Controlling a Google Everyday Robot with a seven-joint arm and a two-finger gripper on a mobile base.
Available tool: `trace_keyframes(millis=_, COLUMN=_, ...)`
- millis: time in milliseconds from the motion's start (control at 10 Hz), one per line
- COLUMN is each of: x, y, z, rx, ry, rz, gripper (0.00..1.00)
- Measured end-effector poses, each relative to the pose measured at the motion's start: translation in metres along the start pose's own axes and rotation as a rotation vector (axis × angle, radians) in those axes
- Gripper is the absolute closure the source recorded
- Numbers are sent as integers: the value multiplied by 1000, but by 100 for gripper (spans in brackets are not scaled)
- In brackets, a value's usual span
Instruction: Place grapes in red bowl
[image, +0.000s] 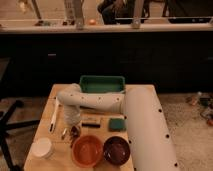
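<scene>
White tub (41, 148) at the desk's (100, 131) front-left corner, gripper (73, 128) pointing down at the grapes (75, 134), its hold cannot be told, grapes just behind the red bowl (87, 151), purple bowl (116, 149) touching it on the right.

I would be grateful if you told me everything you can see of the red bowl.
The red bowl is round, shallow and orange-red, smooth-rimmed and plastic-looking. It stands upright near the front edge of the table, apparently empty, close beside the dark purple bowl. The gripper hangs just behind its rim, on the side away from that bowl.
</scene>
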Motion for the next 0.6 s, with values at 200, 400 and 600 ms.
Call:
trace_keyframes(millis=200, x=-1, y=-5, z=-6, rx=-5, ry=9, rz=-15, gripper=100)
trace_keyframes(millis=400, x=-1, y=-16, z=-14, rx=-8, ry=22, rz=-42, gripper=100)
trace_keyframes(millis=600, x=1, y=-28, z=-21, rx=-11, ry=36, rz=-67, gripper=100)
